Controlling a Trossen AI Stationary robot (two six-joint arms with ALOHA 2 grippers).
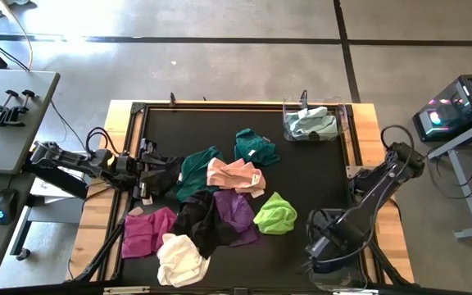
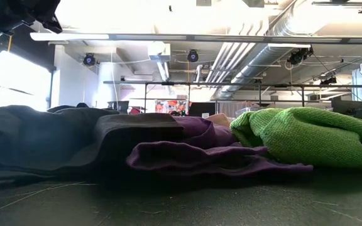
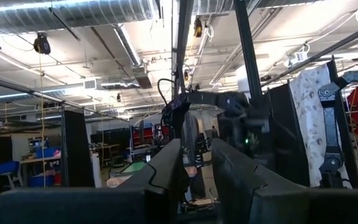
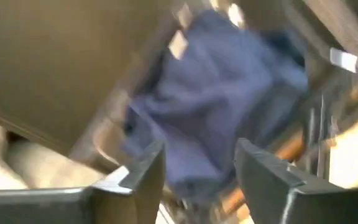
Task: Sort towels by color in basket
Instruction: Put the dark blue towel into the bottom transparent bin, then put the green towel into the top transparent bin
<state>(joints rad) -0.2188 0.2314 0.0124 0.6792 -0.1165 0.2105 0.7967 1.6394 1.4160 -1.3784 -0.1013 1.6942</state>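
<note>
Towels lie heaped mid-table in the high view: teal [image 1: 256, 146], darker teal [image 1: 197, 168], peach-pink [image 1: 236, 174], purple [image 1: 236, 215], lime green [image 1: 275, 215], black [image 1: 193, 221], magenta [image 1: 147, 231], cream [image 1: 180, 260]. Pale blue towels [image 1: 311, 123] sit in a clear basket [image 1: 338, 111] at the far right corner. My left gripper [image 1: 147, 174] is level at the table's left edge, narrowly open [image 3: 197, 168], beside a dark towel [image 1: 165, 174]. My right gripper [image 1: 322, 246] hangs at the near right corner, open [image 4: 197, 174], over a navy towel [image 4: 216, 93].
A wooden rim [image 1: 121, 147] frames the black table. A second clear bin [image 1: 338, 274] seems to sit under my right gripper. In the low view the lime towel [image 2: 313, 141] and purple towel [image 2: 200, 150] fill the near ground. Bare tabletop lies along the far edge [image 1: 211, 123].
</note>
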